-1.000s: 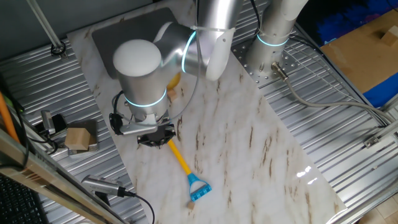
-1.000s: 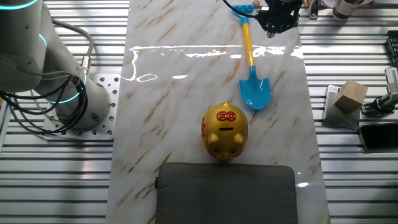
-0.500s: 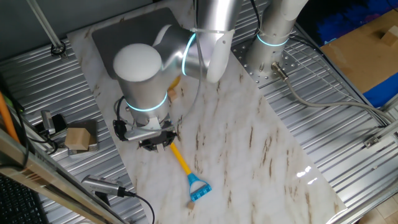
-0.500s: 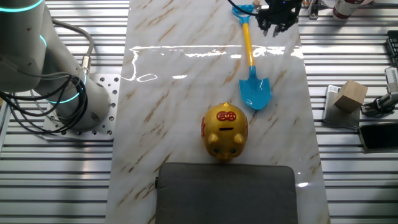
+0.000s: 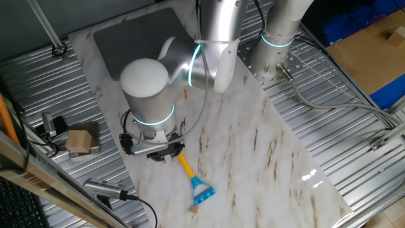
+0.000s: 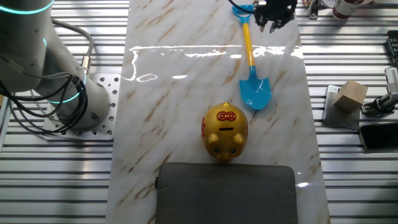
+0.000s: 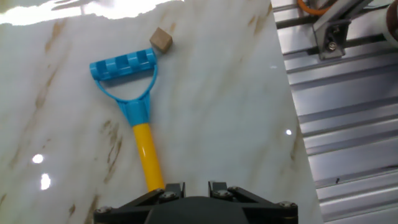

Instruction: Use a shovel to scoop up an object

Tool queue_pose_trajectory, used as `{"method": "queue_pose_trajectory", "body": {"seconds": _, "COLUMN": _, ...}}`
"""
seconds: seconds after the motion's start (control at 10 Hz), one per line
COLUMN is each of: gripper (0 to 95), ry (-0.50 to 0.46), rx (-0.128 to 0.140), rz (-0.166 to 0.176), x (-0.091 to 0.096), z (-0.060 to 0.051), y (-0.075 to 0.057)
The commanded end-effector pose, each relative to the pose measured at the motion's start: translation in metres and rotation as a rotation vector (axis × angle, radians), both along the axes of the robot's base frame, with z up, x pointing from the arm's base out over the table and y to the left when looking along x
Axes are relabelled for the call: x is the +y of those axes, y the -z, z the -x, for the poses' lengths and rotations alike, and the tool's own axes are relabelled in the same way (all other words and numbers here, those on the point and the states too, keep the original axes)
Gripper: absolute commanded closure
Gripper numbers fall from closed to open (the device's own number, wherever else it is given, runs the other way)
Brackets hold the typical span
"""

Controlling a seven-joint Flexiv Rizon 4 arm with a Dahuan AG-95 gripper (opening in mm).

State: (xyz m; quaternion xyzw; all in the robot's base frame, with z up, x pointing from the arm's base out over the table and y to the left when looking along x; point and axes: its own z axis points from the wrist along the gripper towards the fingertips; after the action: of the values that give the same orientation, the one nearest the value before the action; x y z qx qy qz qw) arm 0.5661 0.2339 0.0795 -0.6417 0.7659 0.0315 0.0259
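Observation:
The shovel lies flat on the marble table: light-blue blade (image 6: pixel 255 93), yellow shaft (image 7: pixel 148 152), blue D-shaped end (image 7: pixel 124 68). In one fixed view its shaft (image 5: pixel 185 166) runs out from under the hand to the D-shaped end (image 5: pixel 203 192). The object, a tiny tan cube (image 7: pixel 161 39), rests just past the D-shaped end and shows again (image 5: pixel 194 207) near the table's front edge. My gripper (image 7: pixel 196 185) hovers over the shaft's upper part, slightly to its right, open and holding nothing. It also appears from above (image 5: pixel 159 154) and beside the handle end (image 6: pixel 272 17).
A gold pig-shaped bank (image 6: pixel 225 130) stands just beyond the blade, with a dark grey pad (image 6: pixel 225 193) behind it. A larger tan block (image 6: pixel 349 95) sits off the marble on the ribbed metal side. The marble's edge (image 7: pixel 283 93) runs close to the right of the gripper.
The hand has slid along the shaft away from the blade, toward the D-shaped end and the cube. The shovel and cube have not moved.

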Motion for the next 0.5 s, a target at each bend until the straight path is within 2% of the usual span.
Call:
{"method": "queue_pose_trajectory", "body": {"seconds": 0.1, "gripper": 76.0, "ry": 0.006, "rx": -0.001, "rz": 0.003, "x": 0.005, "z": 0.004, "y": 0.004}}
{"method": "queue_pose_trajectory", "body": {"seconds": 0.2, "gripper": 57.0, "ry": 0.005, "rx": -0.002, "rz": 0.007, "x": 0.007, "z": 0.009, "y": 0.007}}
{"method": "queue_pose_trajectory", "body": {"seconds": 0.5, "gripper": 57.0, "ry": -0.006, "rx": -0.005, "rz": 0.006, "x": 0.007, "z": 0.022, "y": 0.020}}
